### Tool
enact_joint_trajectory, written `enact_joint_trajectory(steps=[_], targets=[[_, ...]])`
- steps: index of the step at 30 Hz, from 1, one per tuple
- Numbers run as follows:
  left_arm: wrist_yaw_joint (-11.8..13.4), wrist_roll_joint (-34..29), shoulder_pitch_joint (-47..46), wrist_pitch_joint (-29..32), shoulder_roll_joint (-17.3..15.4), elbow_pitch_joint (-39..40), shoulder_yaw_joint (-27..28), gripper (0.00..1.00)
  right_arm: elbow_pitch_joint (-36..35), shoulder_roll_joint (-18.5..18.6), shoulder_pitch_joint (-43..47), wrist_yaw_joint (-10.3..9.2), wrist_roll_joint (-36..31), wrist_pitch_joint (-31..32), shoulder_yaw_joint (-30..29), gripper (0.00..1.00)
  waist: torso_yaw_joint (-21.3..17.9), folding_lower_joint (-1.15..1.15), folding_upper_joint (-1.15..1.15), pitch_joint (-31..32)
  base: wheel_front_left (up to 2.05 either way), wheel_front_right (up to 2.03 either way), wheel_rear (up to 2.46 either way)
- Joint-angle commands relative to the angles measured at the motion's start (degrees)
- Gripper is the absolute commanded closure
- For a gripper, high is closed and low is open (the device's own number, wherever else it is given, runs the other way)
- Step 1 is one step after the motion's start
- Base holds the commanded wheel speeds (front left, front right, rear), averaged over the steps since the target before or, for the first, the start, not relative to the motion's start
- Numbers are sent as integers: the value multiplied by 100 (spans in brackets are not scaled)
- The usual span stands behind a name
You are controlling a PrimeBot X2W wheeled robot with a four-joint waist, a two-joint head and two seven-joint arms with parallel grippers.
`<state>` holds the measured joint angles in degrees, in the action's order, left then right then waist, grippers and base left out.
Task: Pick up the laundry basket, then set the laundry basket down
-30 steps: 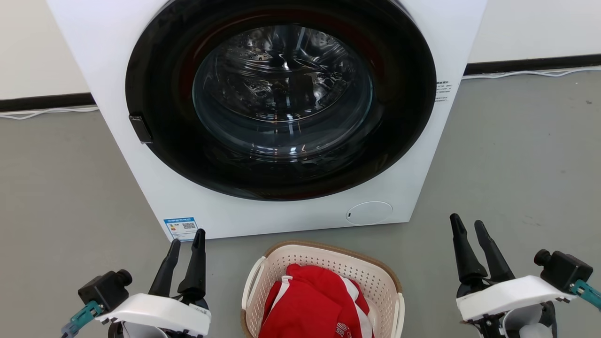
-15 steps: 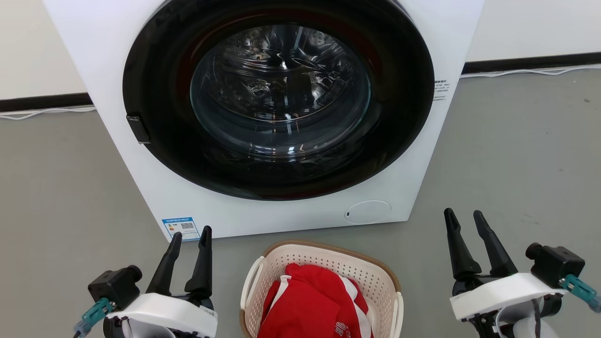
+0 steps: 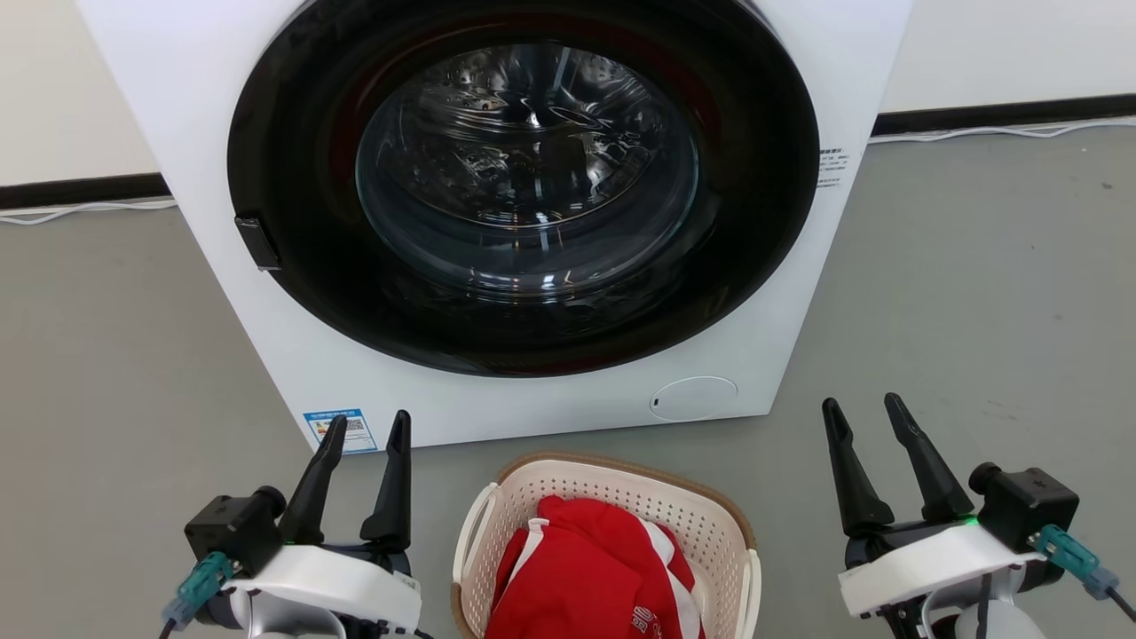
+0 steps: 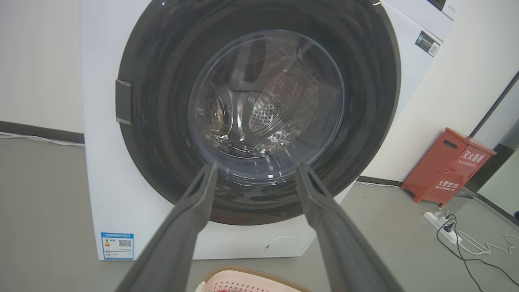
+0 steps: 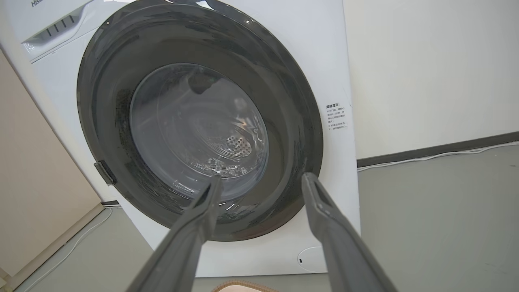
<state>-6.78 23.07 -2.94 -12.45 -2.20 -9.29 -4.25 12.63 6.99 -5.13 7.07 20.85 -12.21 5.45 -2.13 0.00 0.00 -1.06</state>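
Observation:
The laundry basket [image 3: 701, 519], cream with perforated walls and a brown rim, stands on the grey floor at the bottom centre of the head view, with red and white clothing [image 3: 586, 572] inside. Its brown rim also peeks into the left wrist view [image 4: 251, 272] and the right wrist view [image 5: 243, 286]. My left gripper [image 3: 368, 429] hovers open to the basket's left, apart from its white handle [image 3: 470, 537]. On the basket's right my right gripper [image 3: 863, 410] stands open and empty. Both point toward the washing machine.
A large white washing machine [image 3: 293, 355] with a dark round door [image 3: 524, 186] stands just behind the basket. White cables [image 3: 1003, 130] run along the wall base. A red cabinet [image 4: 448, 166] and a power strip [image 4: 440, 221] sit to the machine's right.
Both grippers have drifted inward toward the basket, the left one rising slightly in the head view. The basket has not moved. Both stay open.

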Motion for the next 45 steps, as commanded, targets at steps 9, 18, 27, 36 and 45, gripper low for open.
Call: enact_joint_trajectory(steps=[9,18,27,36,45], targets=[[75,-727,-339,-222,-66,213,77,0,-108,96,-367,41,-782,-247,138,0,-19,0,0,-37,0,0,0],[126,-866,-351,-255,-68,175,66,0,-77,85,-382,42,-918,-279,131,0,-25,0,0,-52,0,0,0],[169,-852,-350,-255,-67,156,76,0,-56,85,-390,42,-881,-279,138,0,-52,0,0,-78,0,0,0],[176,-798,-398,-255,-67,100,82,0,-59,71,-410,42,-843,-279,121,0,-98,0,0,-200,0,0,0],[175,-768,-545,-255,-67,20,130,0,-133,55,-516,42,-802,-279,111,0,-174,0,0,-568,0,0,0]])
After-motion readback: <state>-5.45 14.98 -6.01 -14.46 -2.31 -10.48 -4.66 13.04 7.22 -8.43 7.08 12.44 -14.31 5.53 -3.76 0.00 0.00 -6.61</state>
